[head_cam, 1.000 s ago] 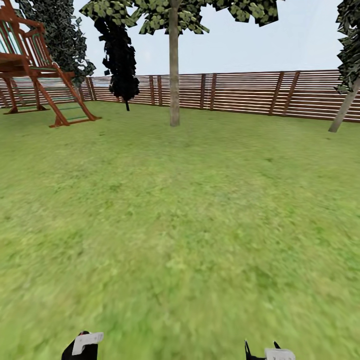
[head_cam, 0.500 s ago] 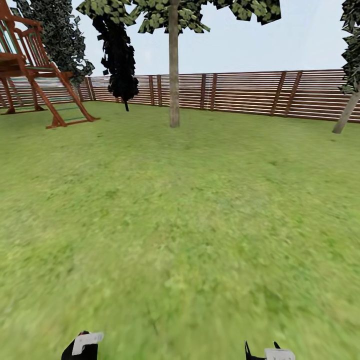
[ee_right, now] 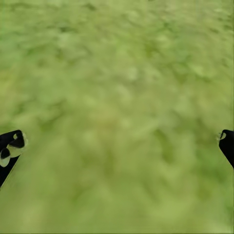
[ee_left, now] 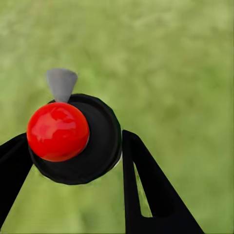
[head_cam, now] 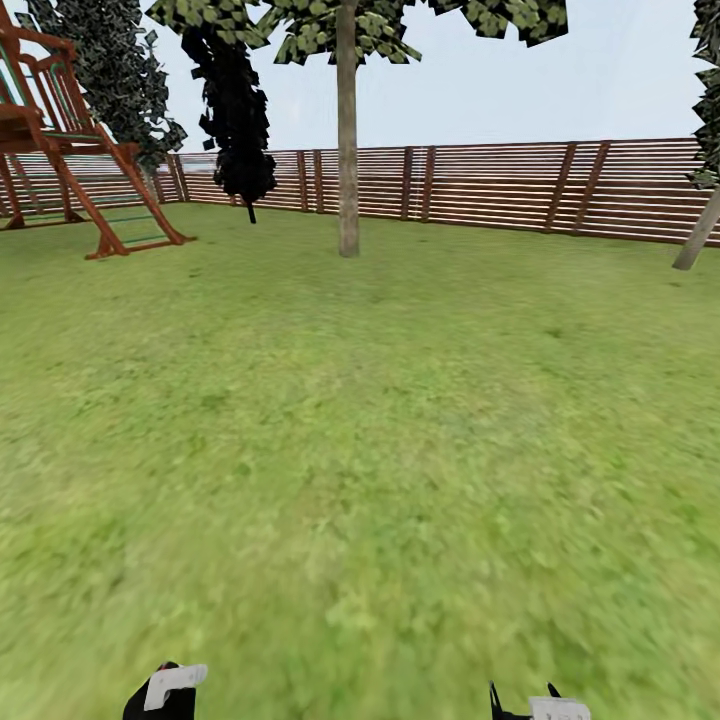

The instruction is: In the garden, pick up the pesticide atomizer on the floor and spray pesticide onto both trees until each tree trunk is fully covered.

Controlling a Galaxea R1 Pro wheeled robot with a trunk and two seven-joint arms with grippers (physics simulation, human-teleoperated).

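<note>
Play frame: a red-brown wooden climbing frame with a sloping ladder [head_cam: 75,150] stands on the lawn at far left, before the fence.
Dark trees: a grey-green leafy tree [head_cam: 115,70] rises behind the frame; just right of it a thin-stemmed, near-black tree [head_cam: 235,110] stands against the fence.
Fence: a brown horizontal-slat wooden fence [head_cam: 480,188] runs across the back of the garden.
Centre tree: a pale grey-brown, upright trunk [head_cam: 347,130] with a green leafy crown stands on the grass, well ahead of the robot.
Right tree: a second pale trunk [head_cam: 697,235] leans at the far right edge.
Lawn: wide, mottled green grass [head_cam: 360,450] fills the ground from the fence to the robot.
Left gripper: the black-and-white left gripper [head_cam: 165,692] shows at the bottom edge of the head view; in the left wrist view its black fingers [ee_left: 146,190] are clamped on the pesticide atomizer [ee_left: 78,139], a dark round bottle seen end-on with a glossy red cap and a pale grey nozzle, held over the grass.
Right gripper: the black-and-white right gripper [head_cam: 525,703] sits low at right; in the right wrist view its fingertips [ee_right: 10,148] stand wide apart over grass, holding nothing.
</note>
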